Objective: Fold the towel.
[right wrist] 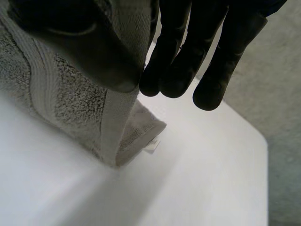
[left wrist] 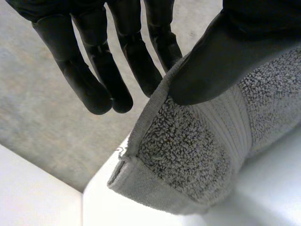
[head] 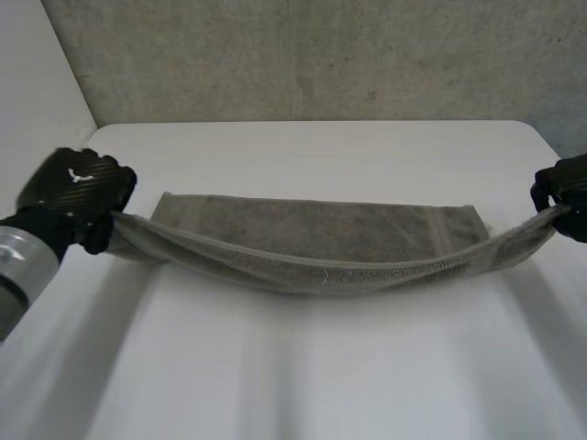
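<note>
The bare table (head: pixel 303 376) takes up the lower frame of the head view. Beyond it, the towel (head: pixel 321 240) lies mid-frame with its long side across. Its near edge is held off the surface and sags at the centre, while the far part lies flat. The left hand (head: pixel 78 191), at mid-left, pinches the near-left corner between thumb and fingers, with the other fingers straight. The right hand (head: pixel 561 194), at the right edge, pinches the near-right corner the same way. Step in hand, as judged: carry the near edge over to the far edge. Move both hands away together at equal height, apply enough tension to remove the sag, set the corners over the far corners, and lower before releasing. Uneven travel would likely skew the fold, and a shallow pinch may slip. A grey wall (head: pixel 321 55) stands behind the table.
</note>
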Controlling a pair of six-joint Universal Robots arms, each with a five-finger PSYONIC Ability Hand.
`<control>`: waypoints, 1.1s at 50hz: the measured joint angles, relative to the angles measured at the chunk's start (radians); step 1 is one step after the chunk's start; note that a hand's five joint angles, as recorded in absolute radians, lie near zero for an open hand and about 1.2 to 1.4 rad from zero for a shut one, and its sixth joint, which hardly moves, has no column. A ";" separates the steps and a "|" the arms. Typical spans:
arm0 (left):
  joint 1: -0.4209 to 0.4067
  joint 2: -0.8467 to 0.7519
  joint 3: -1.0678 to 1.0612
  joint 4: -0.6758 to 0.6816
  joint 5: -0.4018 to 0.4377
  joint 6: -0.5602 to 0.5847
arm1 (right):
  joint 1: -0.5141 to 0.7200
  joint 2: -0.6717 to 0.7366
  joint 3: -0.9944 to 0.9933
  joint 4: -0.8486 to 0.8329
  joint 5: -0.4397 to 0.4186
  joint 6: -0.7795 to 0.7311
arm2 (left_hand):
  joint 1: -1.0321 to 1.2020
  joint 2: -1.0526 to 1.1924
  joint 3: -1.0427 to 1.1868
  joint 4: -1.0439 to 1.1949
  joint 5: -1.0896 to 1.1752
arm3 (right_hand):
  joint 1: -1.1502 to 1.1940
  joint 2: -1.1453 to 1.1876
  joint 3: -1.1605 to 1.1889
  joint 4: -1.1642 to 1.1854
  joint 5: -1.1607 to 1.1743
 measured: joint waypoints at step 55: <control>-0.211 -0.861 0.761 0.257 -0.294 0.006 | 0.272 0.531 -0.393 -0.490 0.442 0.236 | -1.211 -1.260 -1.299 -1.257 -1.267 | -1.103 -1.092 -1.101 -1.092 -1.120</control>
